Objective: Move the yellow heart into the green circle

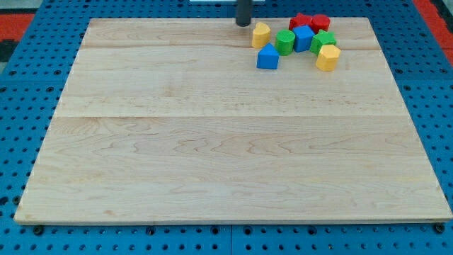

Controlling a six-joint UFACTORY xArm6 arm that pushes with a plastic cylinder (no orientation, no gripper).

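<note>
The tip (243, 24), a bare gripperless rod, sits just view-left of the yellow heart (260, 34), placed to shove it rightward into the green circle (284, 42).

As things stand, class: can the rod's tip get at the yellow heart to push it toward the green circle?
Probably yes. My tip sits just to the view's left of the yellow heart, nothing between them, and the green circle lies directly beyond the heart.
</note>
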